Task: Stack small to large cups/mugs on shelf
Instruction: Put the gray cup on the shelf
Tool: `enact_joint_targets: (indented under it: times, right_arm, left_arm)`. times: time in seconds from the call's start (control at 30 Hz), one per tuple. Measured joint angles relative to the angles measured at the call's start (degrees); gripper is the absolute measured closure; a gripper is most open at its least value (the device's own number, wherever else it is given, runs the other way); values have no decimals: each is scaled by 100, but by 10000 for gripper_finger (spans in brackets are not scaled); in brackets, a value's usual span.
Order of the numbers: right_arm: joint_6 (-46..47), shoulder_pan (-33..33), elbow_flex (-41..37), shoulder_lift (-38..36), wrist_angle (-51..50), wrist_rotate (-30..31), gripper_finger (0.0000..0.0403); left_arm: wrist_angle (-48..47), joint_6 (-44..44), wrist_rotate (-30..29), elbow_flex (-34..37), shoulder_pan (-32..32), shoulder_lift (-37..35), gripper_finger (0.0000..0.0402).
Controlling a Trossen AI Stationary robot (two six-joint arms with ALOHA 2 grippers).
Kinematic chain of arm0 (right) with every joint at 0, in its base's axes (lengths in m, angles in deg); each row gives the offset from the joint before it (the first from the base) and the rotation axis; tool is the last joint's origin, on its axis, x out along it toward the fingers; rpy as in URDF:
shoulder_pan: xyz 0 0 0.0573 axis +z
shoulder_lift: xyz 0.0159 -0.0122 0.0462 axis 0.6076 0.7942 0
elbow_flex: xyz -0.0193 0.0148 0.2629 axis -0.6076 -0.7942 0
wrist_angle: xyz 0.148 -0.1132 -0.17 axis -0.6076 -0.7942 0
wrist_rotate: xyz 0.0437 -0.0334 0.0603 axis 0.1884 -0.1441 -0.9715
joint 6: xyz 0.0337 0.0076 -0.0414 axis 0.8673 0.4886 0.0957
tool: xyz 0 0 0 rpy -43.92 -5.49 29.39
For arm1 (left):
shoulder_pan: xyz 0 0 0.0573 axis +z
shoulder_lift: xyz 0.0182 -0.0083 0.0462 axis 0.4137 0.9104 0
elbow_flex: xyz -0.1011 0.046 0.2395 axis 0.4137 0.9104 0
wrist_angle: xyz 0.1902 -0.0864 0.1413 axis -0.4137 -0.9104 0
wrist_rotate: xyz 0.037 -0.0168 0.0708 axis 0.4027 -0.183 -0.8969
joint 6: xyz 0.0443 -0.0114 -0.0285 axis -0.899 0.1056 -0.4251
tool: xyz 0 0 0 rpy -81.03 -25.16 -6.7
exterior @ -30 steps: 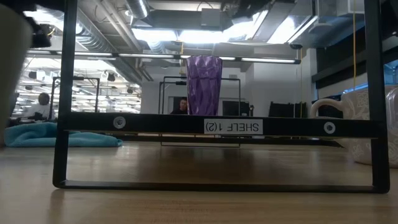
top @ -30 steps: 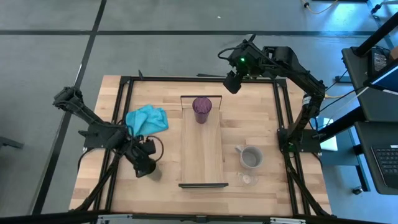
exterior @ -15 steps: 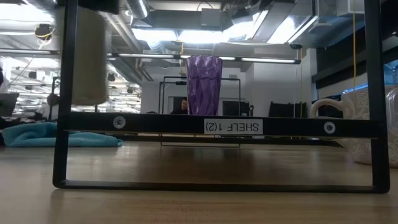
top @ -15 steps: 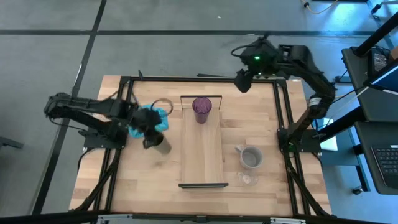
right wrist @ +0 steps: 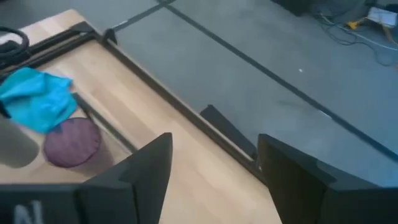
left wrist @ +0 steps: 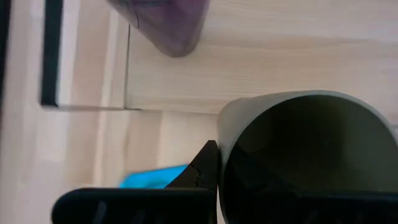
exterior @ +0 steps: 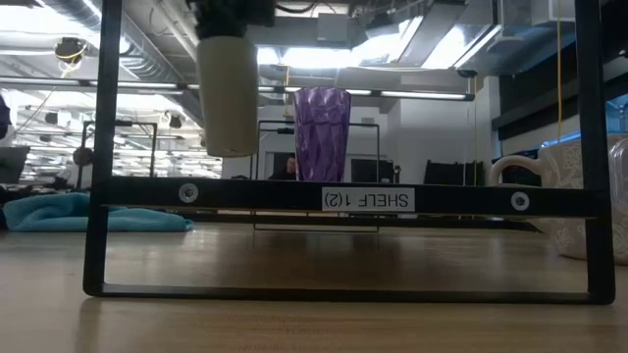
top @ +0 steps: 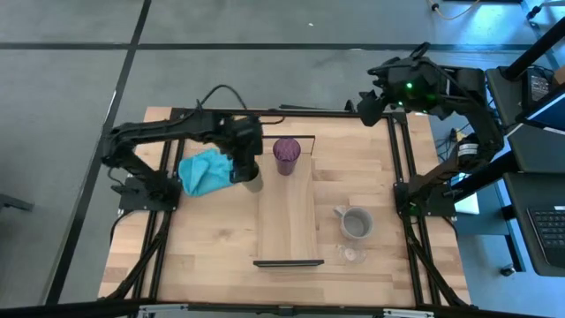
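The shelf (top: 287,208) lies along the middle of the desk (top: 203,256). The purple tumbler (top: 286,155) stands at its far end, just beside the left tool (top: 247,172), which pinches the olive cup (top: 252,183) above the shelf's left edge. The right tool (top: 369,106) hovers spread, well apart, over the desk's far right corner.

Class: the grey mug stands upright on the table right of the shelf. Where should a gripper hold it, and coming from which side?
Grip the grey mug by its rim wall, from straight above: its mouth faces up. Choose the side away from the handle, which points toward the shelf.
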Motion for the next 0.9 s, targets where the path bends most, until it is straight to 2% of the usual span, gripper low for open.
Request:
enact_joint_targets:
  times: [0.13, 0.27, 0.4, 0.67, 0.9]
  right_arm:
    - [6, 0, -125, 4, 2, 96, 166]
    - [152, 0, -310, 4, 1, 79, 166]
    - [193, 0, -384, 5, -4, 33, 166]
    - [151, 2, -384, 4, 0, 22, 166]
    - [557, 2, -384, 4, 158, 37, 166]
  left_arm:
    - [-281, -374, 16, -464, 162, 332, 401]
    - [-155, -310, 240, -747, 240, 422, 401]
    - [370, 308, 275, -782, 112, 509, 401]
    - [509, 1322, -196, -774, -415, 829, 401]
    - [474, 1742, -525, -774, -697, 978, 401]
